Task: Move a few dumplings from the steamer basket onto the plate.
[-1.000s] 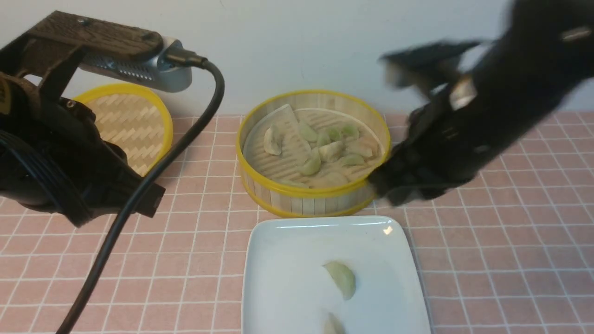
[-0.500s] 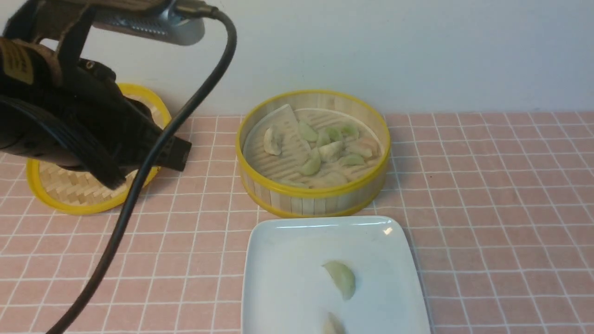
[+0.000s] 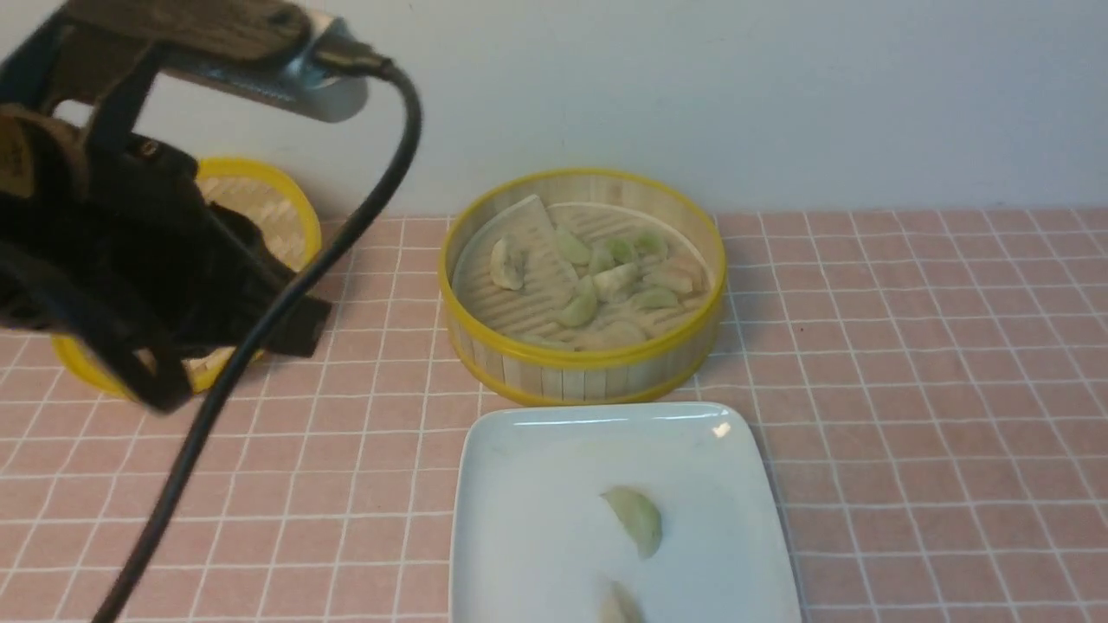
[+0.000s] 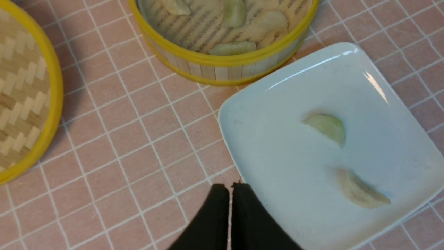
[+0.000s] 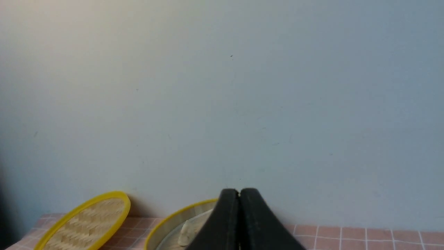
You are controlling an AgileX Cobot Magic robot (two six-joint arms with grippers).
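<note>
The steamer basket (image 3: 575,356) stands at the middle back and holds several dumplings (image 3: 616,279), pale green and cream. The white plate (image 3: 597,417) lies just in front of it with a green dumpling (image 3: 638,519) and a cream dumpling (image 3: 618,606) on it. My left gripper (image 3: 303,327) is shut and empty, hovering left of the steamer. In the left wrist view its tips (image 4: 230,185) are above the tablecloth at the edge of the plate (image 4: 277,156). My right gripper (image 5: 239,190) is shut, empty, raised and facing the wall; it is out of the front view.
A flat woven lid with a yellow rim (image 3: 260,212) sits at the back left, partly hidden behind my left arm. A black cable (image 3: 260,346) hangs from the left wrist. A pink checked cloth (image 3: 935,389) covers the table. A pale wall (image 3: 692,86) closes the back.
My right arm, blurred beside the steamer a second ago, has left the front view. My left arm rose and swung right, then dropped back slightly. The dumplings have not moved.
</note>
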